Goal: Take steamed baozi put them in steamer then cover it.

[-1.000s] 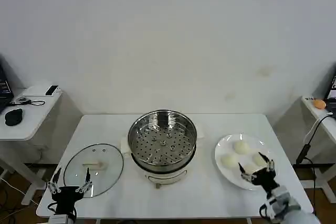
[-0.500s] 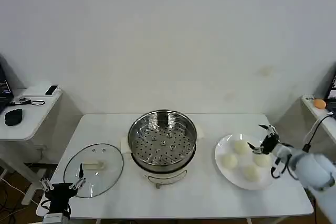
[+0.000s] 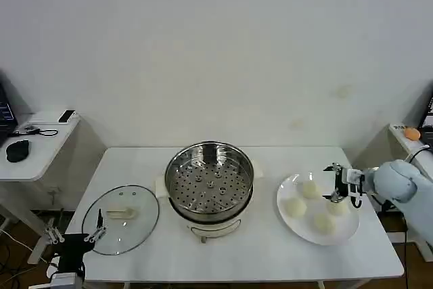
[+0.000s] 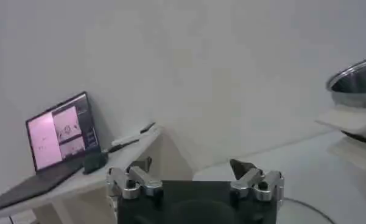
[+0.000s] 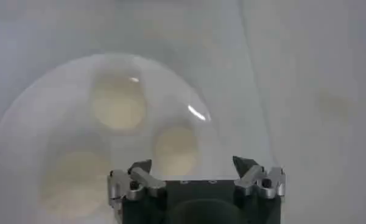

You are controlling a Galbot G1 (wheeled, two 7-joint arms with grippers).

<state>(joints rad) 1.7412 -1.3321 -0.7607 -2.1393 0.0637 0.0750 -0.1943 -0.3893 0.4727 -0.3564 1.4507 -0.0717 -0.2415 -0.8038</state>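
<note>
Four buns (image 3: 313, 205) are sitting on the plate (image 3: 349, 231), the steamer (image 3: 210, 179) is waiting empty, lid (image 3: 120, 218) off, and the right pincer (image 3: 335, 183) is hanging open above them.

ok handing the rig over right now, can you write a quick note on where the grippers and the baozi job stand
Right gripper: open, empty, hovering over the white plate at the table's right side, above the baozi nearest the right edge.
Left gripper: open, empty, raised high at the table's front left, by the glass lid.
Steamed baozi: all four on the plate, none picked.
Steamer: centre of table, uncovered, its perforated tray bare.
Done: nothing moved yet.
Left: carry all four baozi into the steamer, then put the lid on.
</note>
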